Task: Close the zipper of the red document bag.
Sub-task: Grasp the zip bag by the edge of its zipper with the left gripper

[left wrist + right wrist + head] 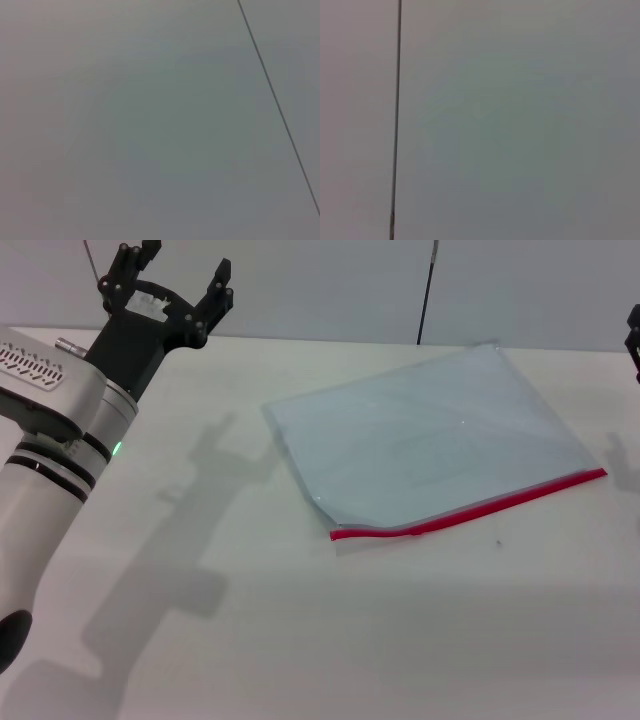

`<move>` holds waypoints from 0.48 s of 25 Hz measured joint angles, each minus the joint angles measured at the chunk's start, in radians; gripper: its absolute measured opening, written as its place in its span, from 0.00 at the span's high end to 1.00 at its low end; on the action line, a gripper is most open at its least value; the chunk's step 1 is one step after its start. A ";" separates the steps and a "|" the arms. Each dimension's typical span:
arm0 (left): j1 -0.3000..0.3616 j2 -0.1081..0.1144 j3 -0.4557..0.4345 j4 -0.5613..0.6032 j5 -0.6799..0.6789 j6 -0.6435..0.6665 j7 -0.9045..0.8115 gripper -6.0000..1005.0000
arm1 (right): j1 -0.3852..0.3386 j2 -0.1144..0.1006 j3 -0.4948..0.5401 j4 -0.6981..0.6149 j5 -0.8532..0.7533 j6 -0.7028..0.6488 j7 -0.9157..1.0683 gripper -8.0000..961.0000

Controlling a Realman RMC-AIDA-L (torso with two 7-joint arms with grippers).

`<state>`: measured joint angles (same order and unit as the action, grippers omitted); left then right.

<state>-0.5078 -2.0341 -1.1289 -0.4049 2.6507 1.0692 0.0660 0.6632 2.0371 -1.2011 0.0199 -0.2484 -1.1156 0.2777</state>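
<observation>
The red document bag (430,435) lies flat on the white table (300,640), right of centre in the head view, a translucent pale blue-grey pouch. Its zipper (470,508) is a thin red strip along the near long edge, running from lower left to upper right. My left gripper (178,288) is raised at the far left, well away from the bag, its black fingers spread open with nothing between them. Only a dark sliver of my right gripper (634,340) shows at the right edge. Both wrist views show only a plain wall with a dark seam.
A grey wall (330,285) with a dark vertical seam rises behind the table's far edge. My left arm (50,470) reaches along the table's left side and casts a shadow toward the bag.
</observation>
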 joint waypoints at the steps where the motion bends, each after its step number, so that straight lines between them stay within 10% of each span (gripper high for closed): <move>1: 0.000 0.000 0.000 0.000 0.000 0.000 0.000 0.18 | 0.000 0.000 0.000 0.000 0.000 0.000 0.000 0.46; 12: 0.000 0.000 -0.010 0.003 0.000 0.001 -0.010 0.28 | 0.002 0.000 0.000 0.000 0.000 0.001 0.000 0.46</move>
<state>-0.5073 -2.0340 -1.1393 -0.4023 2.6503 1.0706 0.0557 0.6657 2.0371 -1.2011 0.0199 -0.2484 -1.1151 0.2777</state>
